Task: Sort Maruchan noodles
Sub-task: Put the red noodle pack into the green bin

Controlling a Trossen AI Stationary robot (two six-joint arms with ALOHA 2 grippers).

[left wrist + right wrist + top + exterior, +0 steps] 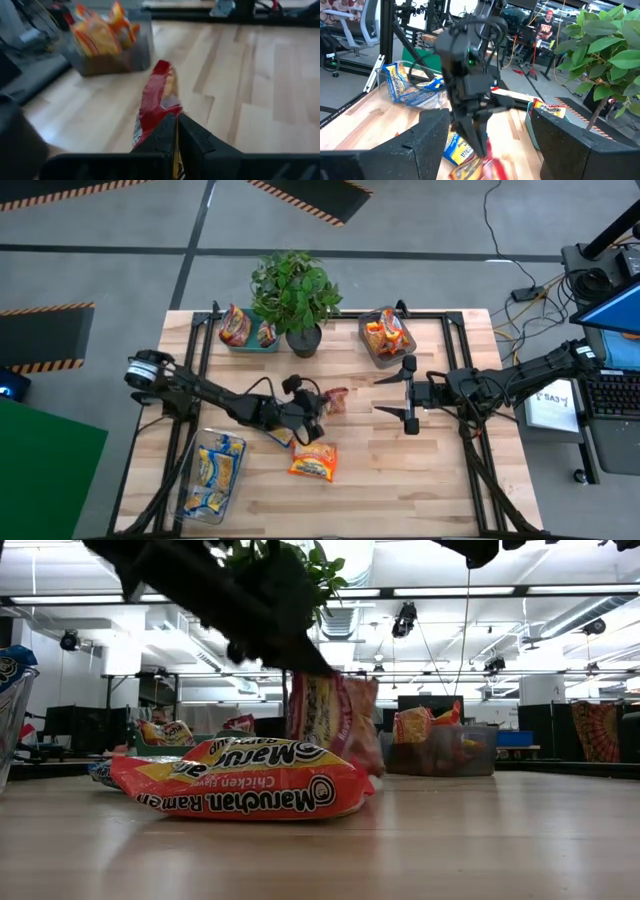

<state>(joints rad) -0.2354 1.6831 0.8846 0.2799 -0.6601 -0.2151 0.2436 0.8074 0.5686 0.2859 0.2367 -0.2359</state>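
place: robotics lab | evidence: hazard-striped floor; monitors; ceiling strip lights

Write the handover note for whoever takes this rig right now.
Left gripper: shut on a red plastic ramen packet, mid-table.
Right gripper: open, empty, waiting right of centre.
Sorted: blue-and-yellow packets in the clear bin, front left; orange packets in the grey bin, back right; red packets in the teal tray, back left.
Left: the held packet; a loose orange flat packet and a blue-and-yellow packet under the left arm.
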